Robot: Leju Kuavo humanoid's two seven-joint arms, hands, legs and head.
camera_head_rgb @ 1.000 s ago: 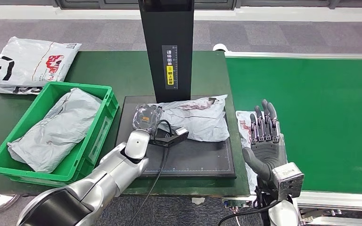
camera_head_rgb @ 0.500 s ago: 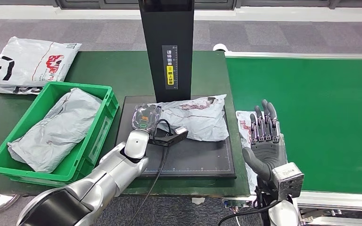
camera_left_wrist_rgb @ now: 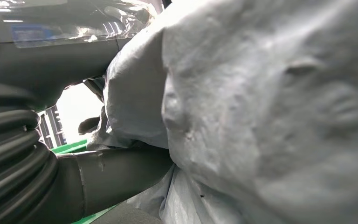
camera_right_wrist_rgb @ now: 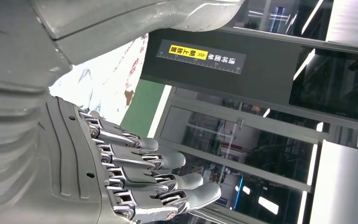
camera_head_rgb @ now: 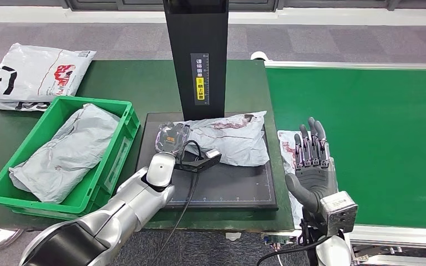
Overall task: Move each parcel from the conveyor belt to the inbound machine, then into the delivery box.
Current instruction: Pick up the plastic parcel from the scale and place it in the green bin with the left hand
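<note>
A crumpled grey parcel [camera_head_rgb: 230, 141] lies on the black platform [camera_head_rgb: 227, 188] of the inbound machine, below its black column [camera_head_rgb: 197, 55]. My left hand [camera_head_rgb: 172, 137] is at the parcel's left end. In the left wrist view the grey parcel [camera_left_wrist_rgb: 261, 116] bulges between the thumb [camera_left_wrist_rgb: 116, 172] and the dark fingers [camera_left_wrist_rgb: 51, 60], so the hand grips it. My right hand [camera_head_rgb: 310, 160] is open with fingers straight, held over a white, red-printed parcel [camera_head_rgb: 287, 149] at the left edge of the green conveyor belt [camera_head_rgb: 377, 138]. My right hand's fingers [camera_right_wrist_rgb: 140, 172] hold nothing.
A green delivery box [camera_head_rgb: 11, 191] at the left holds another grey parcel [camera_head_rgb: 69, 149]. A white printed bag [camera_head_rgb: 30, 75] lies on the dark green table [camera_head_rgb: 138, 83] behind it. A black cable [camera_head_rgb: 186, 188] hangs from my left wrist across the platform.
My left hand has stayed still at the parcel's left end. The right hand and the parcels have stayed in place.
</note>
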